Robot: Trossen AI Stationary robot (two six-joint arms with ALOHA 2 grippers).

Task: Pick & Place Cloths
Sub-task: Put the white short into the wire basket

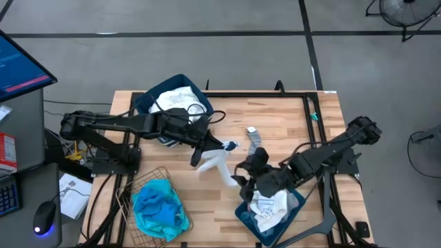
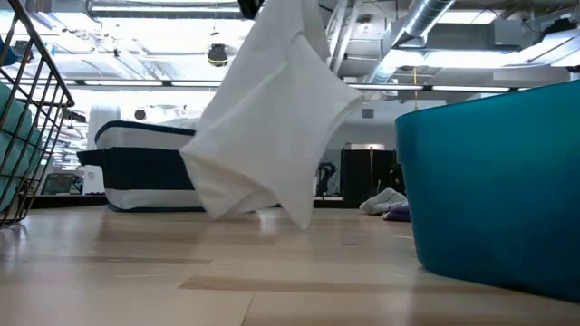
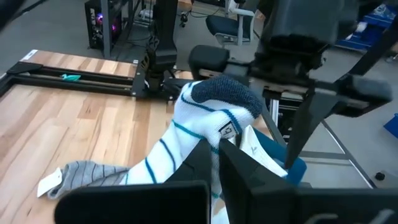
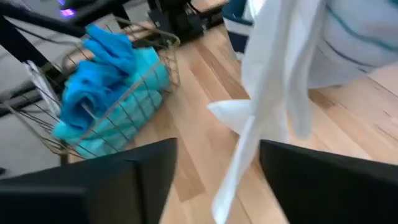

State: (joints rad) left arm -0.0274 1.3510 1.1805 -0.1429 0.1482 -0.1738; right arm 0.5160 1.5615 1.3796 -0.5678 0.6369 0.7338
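Note:
My left gripper [image 1: 200,153] is over the table's middle, shut on a white cloth [image 1: 215,165] and a white sock with blue stripes and a dark toe [image 3: 205,112]. The cloth hangs down [image 2: 272,118]. My right gripper [image 1: 242,180] stands open just right of the cloth's lower end, and in its wrist view the cloth [image 4: 273,81] hangs ahead of the fingers. A grey striped sock [image 1: 253,141] lies flat on the table farther back. The turquoise garment [image 1: 158,207] fills the wire basket. My left gripper pinches the striped sock's white middle part [image 3: 198,144] between its two fingers, together with the white cloth's upper part [image 3: 249,142]. The fingers slant down toward the table's right. The sock's toe sticks out past them and the cloth hangs slack below. My right gripper may touch the hanging cloth; I cannot tell.
A dark blue bin [image 1: 148,100] with white cloths stands at the far left. The wire basket [image 1: 131,189] is at the near left. A second blue bin [image 1: 244,215] with white cloths sits under my right arm, near the front edge. Black frame rails [image 1: 262,94] run along the far side.

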